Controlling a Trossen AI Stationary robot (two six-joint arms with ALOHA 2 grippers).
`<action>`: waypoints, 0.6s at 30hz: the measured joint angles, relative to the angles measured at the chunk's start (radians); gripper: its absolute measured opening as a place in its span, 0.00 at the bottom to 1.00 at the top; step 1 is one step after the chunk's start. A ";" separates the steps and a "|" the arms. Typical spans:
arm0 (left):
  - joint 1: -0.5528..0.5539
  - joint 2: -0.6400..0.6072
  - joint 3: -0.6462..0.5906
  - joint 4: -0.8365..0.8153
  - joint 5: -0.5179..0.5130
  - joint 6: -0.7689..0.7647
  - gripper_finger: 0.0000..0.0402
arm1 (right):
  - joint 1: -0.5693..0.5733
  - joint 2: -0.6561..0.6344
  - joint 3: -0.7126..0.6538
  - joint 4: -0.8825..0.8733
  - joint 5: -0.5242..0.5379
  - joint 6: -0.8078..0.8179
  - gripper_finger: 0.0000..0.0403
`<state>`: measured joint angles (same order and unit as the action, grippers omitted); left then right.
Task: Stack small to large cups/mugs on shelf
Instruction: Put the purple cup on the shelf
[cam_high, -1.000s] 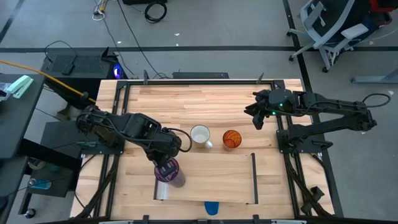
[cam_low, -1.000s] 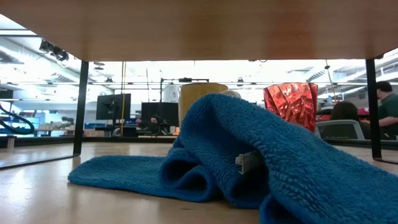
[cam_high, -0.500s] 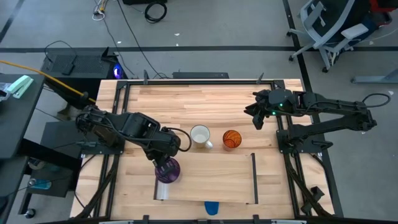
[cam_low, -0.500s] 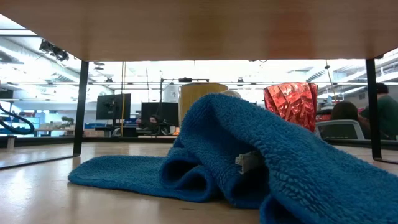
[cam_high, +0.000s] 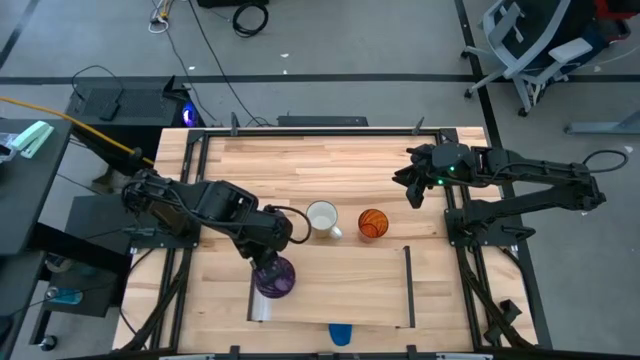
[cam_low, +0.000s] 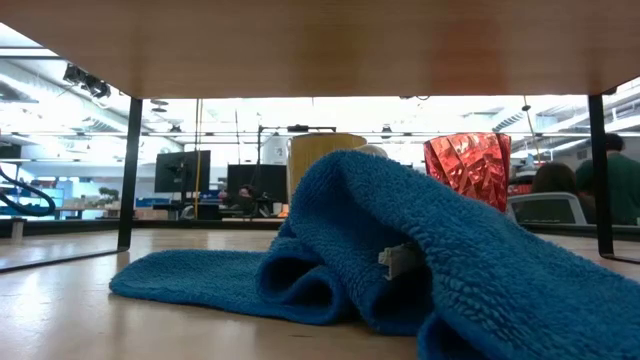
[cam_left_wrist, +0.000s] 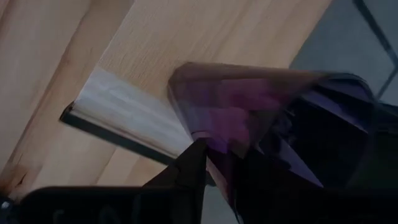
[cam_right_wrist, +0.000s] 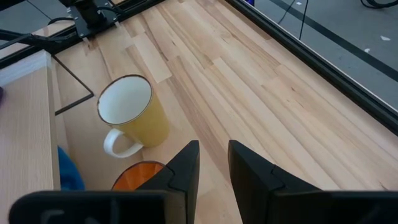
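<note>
Three cups are in play, and the leftmost, the purple tumbler (cam_high: 273, 279), sits in the left gripper (cam_high: 268, 268). That gripper is clamped on the tumbler, one dark finger (cam_left_wrist: 189, 168) pressed against its translucent wall, as the left wrist view shows. The tumbler is over the shelf (cam_high: 340, 285), close to the shelf's metal strip (cam_high: 260, 309), which lies just beyond the gripper toward the table's near edge; whether the tumbler's base touches the board or hangs just above it cannot be told.

To the right of the left gripper, just off its far side and beyond the shelf's back edge, stands the white mug (cam_high: 322, 218) on the slatted tabletop (cam_high: 300, 165), upright, handle toward the orange tumbler (cam_high: 373, 223). The orange tumbler stands just beside the mug, apart from it, also upright.

A blue towel (cam_high: 341, 333) lies at the table's near edge, below the shelf; in the low view it fills the foreground.

Farthest right, the right gripper (cam_high: 415, 186) hovers above the tabletop, well apart from both cups, its fingers (cam_right_wrist: 183, 168) set narrowly apart and holding nothing.
</note>
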<state>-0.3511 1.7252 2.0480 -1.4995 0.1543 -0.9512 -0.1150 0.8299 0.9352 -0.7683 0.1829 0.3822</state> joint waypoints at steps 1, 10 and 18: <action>0.000 0.000 0.001 0.006 0.002 0.004 0.21 | 0.000 0.000 0.000 0.000 0.000 0.000 0.23; 0.000 0.000 0.001 -0.001 0.027 0.005 0.25 | 0.000 0.000 0.000 0.000 0.000 0.006 0.23; 0.000 0.000 0.001 -0.001 0.027 0.000 0.25 | 0.000 0.000 0.000 0.000 0.000 0.007 0.23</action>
<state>-0.3508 1.7252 2.0487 -1.5005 0.1814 -0.9509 -0.1150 0.8299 0.9352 -0.7685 0.1829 0.3893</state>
